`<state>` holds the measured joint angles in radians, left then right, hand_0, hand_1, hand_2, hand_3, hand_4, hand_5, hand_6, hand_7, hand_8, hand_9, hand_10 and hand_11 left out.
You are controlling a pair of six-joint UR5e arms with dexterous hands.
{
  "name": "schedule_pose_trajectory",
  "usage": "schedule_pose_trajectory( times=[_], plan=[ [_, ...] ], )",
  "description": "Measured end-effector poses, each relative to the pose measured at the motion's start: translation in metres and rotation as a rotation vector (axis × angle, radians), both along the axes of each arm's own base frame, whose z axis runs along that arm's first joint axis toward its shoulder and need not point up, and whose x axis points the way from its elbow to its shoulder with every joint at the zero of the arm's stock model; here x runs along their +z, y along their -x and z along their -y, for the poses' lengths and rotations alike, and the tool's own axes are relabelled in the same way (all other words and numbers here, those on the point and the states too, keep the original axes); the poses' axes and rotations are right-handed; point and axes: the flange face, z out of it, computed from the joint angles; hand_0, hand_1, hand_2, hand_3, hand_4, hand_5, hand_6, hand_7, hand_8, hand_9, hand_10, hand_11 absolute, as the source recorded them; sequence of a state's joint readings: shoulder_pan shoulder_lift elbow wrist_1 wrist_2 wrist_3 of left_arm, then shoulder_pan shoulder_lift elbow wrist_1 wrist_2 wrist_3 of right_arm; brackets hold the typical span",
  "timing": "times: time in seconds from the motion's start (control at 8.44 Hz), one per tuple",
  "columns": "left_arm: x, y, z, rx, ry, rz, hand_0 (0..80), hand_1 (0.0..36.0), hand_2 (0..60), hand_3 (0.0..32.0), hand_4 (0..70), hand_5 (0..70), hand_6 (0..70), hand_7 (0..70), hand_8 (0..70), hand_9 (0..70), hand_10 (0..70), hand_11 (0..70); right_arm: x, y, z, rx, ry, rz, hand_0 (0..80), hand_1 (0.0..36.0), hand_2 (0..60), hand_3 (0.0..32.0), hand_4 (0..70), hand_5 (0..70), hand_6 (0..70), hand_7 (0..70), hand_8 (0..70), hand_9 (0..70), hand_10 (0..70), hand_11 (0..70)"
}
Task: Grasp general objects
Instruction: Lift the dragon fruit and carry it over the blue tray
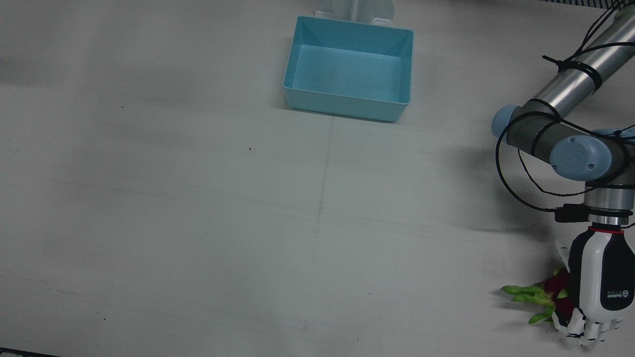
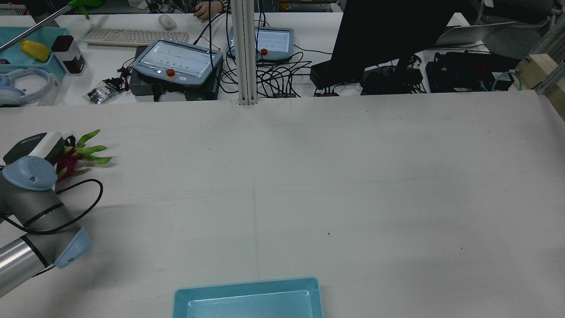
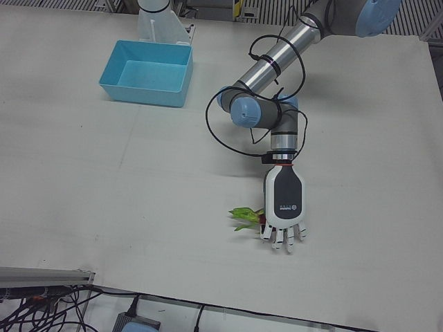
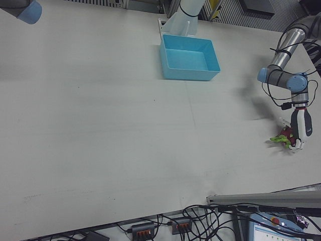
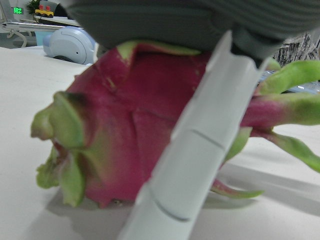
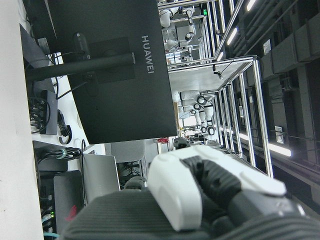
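Note:
A dragon fruit (image 1: 551, 286), magenta with green scales, lies on the white table near the front edge, on my left arm's side. My left hand (image 1: 601, 287) is tilted over it, with its fingers (image 1: 590, 334) partly curled round it. The left hand view shows the fruit (image 5: 125, 145) resting on the table, with one white finger (image 5: 200, 150) crossing in front of it. The fruit's green tips (image 3: 242, 213) stick out beside the hand (image 3: 282, 204). Of my right hand only a palm edge and one finger (image 6: 200, 190) show, in its own view.
An empty light-blue bin (image 1: 347, 106) stands at the robot's side of the table, near the middle. A seam (image 1: 325, 173) runs across the tabletop. Behind the table's far edge are a monitor (image 2: 388, 35), pendants and cables.

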<state>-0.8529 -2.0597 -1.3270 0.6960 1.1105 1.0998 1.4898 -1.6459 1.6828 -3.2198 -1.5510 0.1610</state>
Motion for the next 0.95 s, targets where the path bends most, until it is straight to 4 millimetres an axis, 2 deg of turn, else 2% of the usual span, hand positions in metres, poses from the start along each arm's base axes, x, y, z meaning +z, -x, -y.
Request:
schedule_pose_trajectory(
  times=[0.12,0.24,0.36,0.47,0.59,0.71,0.83,0.95],
  plan=[
    [0.000,0.001,-0.001,-0.006,0.001,0.005,80.0,36.0,24.8,0.0,23.0,70.0,48.1,70.0,54.9,61.4,37.5,55.5,0.000,0.000,0.000,0.000,0.000,0.000,0.0,0.0,0.0,0.0,0.0,0.0,0.0,0.0,0.0,0.0,0.0,0.0],
    [-0.001,0.002,-0.001,-0.012,0.003,0.012,80.0,36.0,29.6,0.0,26.6,70.0,54.7,70.0,61.4,70.0,42.5,62.1,0.000,0.000,0.000,0.000,0.000,0.000,0.0,0.0,0.0,0.0,0.0,0.0,0.0,0.0,0.0,0.0,0.0,0.0],
    [-0.004,0.003,-0.001,-0.021,0.001,0.017,80.0,36.0,33.0,0.0,30.6,70.0,61.4,70.0,67.4,70.0,46.7,68.0,0.000,0.000,0.000,0.000,0.000,0.000,0.0,0.0,0.0,0.0,0.0,0.0,0.0,0.0,0.0,0.0,0.0,0.0],
    [-0.006,0.004,-0.001,-0.028,-0.001,0.021,80.0,35.3,41.9,0.0,41.2,70.0,70.0,70.0,70.0,70.0,54.0,70.0,0.000,0.000,0.000,-0.001,0.000,0.000,0.0,0.0,0.0,0.0,0.0,0.0,0.0,0.0,0.0,0.0,0.0,0.0],
    [-0.012,0.003,0.000,-0.031,-0.012,0.016,80.0,34.9,53.8,0.0,50.7,70.0,70.0,70.0,70.0,70.0,62.2,70.0,0.000,0.000,0.000,-0.001,0.000,0.000,0.0,0.0,0.0,0.0,0.0,0.0,0.0,0.0,0.0,0.0,0.0,0.0],
    [-0.023,0.001,0.001,-0.029,-0.040,-0.012,80.0,33.5,59.3,0.0,55.9,70.0,70.0,70.0,70.0,70.0,70.0,70.0,0.000,0.000,0.000,0.000,0.000,0.000,0.0,0.0,0.0,0.0,0.0,0.0,0.0,0.0,0.0,0.0,0.0,0.0],
    [-0.039,-0.001,0.005,-0.014,-0.084,-0.066,80.0,32.9,60.0,0.0,57.6,70.0,70.0,70.0,70.0,70.0,70.0,70.0,0.000,0.000,0.000,0.000,0.000,0.000,0.0,0.0,0.0,0.0,0.0,0.0,0.0,0.0,0.0,0.0,0.0,0.0],
    [-0.058,-0.003,0.012,0.038,-0.138,-0.146,80.0,31.7,60.0,0.0,64.8,70.0,70.0,70.0,70.0,70.0,70.0,70.0,0.000,0.000,0.000,0.000,0.000,0.000,0.0,0.0,0.0,0.0,0.0,0.0,0.0,0.0,0.0,0.0,0.0,0.0]
  ],
)
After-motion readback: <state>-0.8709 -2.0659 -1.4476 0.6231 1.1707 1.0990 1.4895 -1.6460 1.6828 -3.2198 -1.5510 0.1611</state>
